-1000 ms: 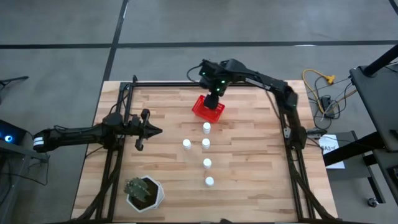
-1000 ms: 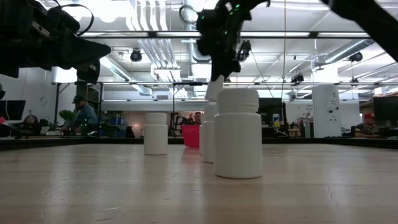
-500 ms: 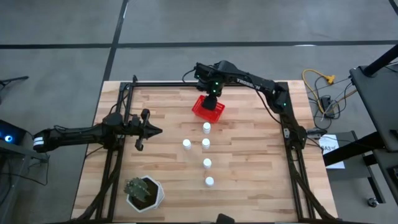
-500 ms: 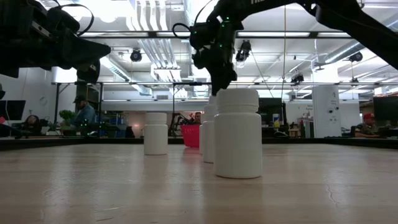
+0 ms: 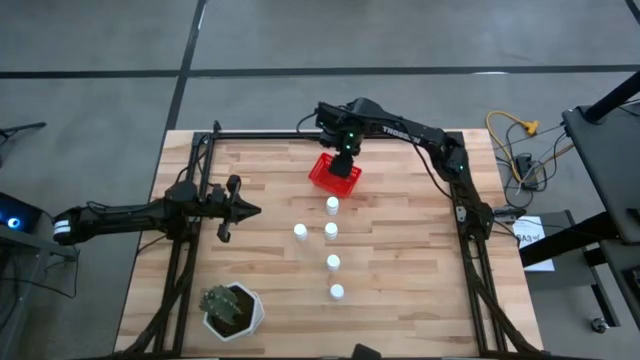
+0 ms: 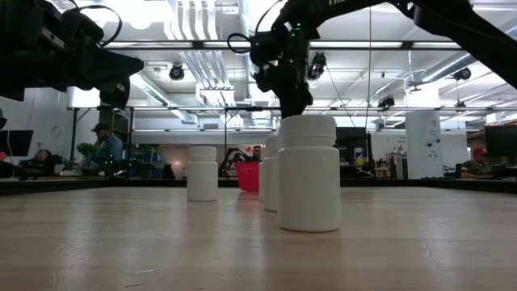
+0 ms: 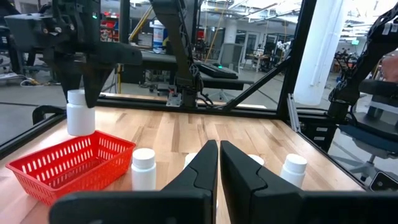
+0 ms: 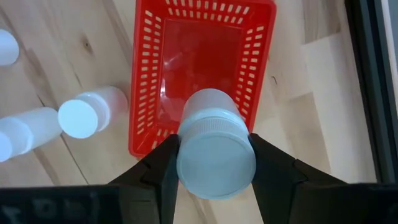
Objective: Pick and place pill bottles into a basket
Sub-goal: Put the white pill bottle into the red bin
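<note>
At the lower left of the high view, a white plant pot (image 5: pixel 232 309) with a green plant is seen on the wooden tabletop (image 5: pixel 400 260). Above it, at the left middle of that view, the left pincer (image 5: pixel 243 210) is held out over the tabletop, and its two fingers are pressed together with nothing between them. No bottle is touched by it.

In the middle of the high view, five white pill bottles are stood upright on the tabletop. One bottle (image 5: pixel 299 231) is placed a little to the left. The other four are lined up from the red basket down toward the lower edge: one (image 5: pixel 332 205) just below the basket, then one (image 5: pixel 331 231), one (image 5: pixel 334 262) and one (image 5: pixel 338 292).

The basket (image 5: pixel 334 172) is seen at the upper middle of the high view, near the far edge of the tabletop. The right pincer (image 5: pixel 345 152) is held just above it. A sixth pill bottle (image 8: pixel 216 142) is pinched at its sides by the right pincer's two fingers (image 8: pixel 163 163). In the left wrist view this bottle (image 7: pixel 79 112) is seen upright over the far end of the basket (image 7: pixel 68 163). The basket floor is not touched by it.
</note>
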Motion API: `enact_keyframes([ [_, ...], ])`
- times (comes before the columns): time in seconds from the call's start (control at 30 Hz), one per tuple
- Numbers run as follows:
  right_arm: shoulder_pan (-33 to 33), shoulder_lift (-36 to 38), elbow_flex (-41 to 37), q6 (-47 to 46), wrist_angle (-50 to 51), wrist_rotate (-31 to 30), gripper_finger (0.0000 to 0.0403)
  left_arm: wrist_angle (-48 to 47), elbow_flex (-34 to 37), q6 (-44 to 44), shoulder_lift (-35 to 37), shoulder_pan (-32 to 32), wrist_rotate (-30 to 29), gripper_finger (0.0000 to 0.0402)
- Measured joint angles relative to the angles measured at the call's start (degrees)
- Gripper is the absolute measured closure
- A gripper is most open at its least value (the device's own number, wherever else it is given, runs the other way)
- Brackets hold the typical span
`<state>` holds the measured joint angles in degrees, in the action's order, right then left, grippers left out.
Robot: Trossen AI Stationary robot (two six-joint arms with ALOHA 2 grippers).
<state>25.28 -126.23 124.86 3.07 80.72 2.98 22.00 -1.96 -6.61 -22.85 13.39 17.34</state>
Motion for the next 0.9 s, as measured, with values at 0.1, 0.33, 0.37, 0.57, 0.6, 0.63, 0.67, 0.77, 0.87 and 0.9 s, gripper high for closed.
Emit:
enact_keyframes([
  [0.1, 0.00, 1.18, -2.29, -0.02, -0.96, 0.02, 0.0260, 0.00, 0.00, 0.00, 0.00, -0.02, 0.00, 0.0401],
  [0.33, -0.15, 9.58, -11.14, -0.49, -8.50, 0.28, 0.0260, 0.00, 0.00, 0.00, 0.00, -0.02, -0.02, 0.0401],
  [0.37, -0.15, 11.20, -12.93, -1.15, -10.66, 0.40, 0.0260, 0.00, 0.00, 0.00, 0.00, -0.02, -0.02, 0.0401],
  [0.57, -0.15, 18.98, -25.69, -4.87, -20.12, 3.12, 0.0260, 0.00, 0.00, 0.00, 0.00, 0.00, -0.07, 0.0401],
  [0.6, -0.15, 19.30, -27.24, -5.28, -20.30, 3.30, 0.0260, 0.00, 0.00, 0.00, 0.00, 0.00, -0.05, 0.0401],
  [0.63, -0.19, 19.34, -28.53, -5.36, -20.38, 3.35, 0.0260, 0.00, 0.00, 0.00, 0.00, 0.02, -0.13, 0.0401],
  [0.67, -0.27, 19.34, -29.50, -5.42, -20.46, 3.37, 0.0260, 0.00, 0.00, 0.00, 0.00, 0.02, -0.17, 0.0401],
  [0.77, -0.28, 19.34, -30.88, -5.50, -21.78, 3.39, 0.0260, 0.01, 0.00, 0.00, 0.02, 0.02, -0.51, 0.0401],
  [0.87, -0.26, 19.36, -31.57, -5.46, -22.57, 3.34, 0.0260, 0.02, 0.00, 0.00, 0.02, 0.02, -0.74, 0.0401],
  [0.9, -0.26, 19.36, -31.69, -5.42, -22.57, 3.26, 0.0260, 0.02, 0.00, -0.04, 0.04, 0.02, -0.74, 0.0401],
])
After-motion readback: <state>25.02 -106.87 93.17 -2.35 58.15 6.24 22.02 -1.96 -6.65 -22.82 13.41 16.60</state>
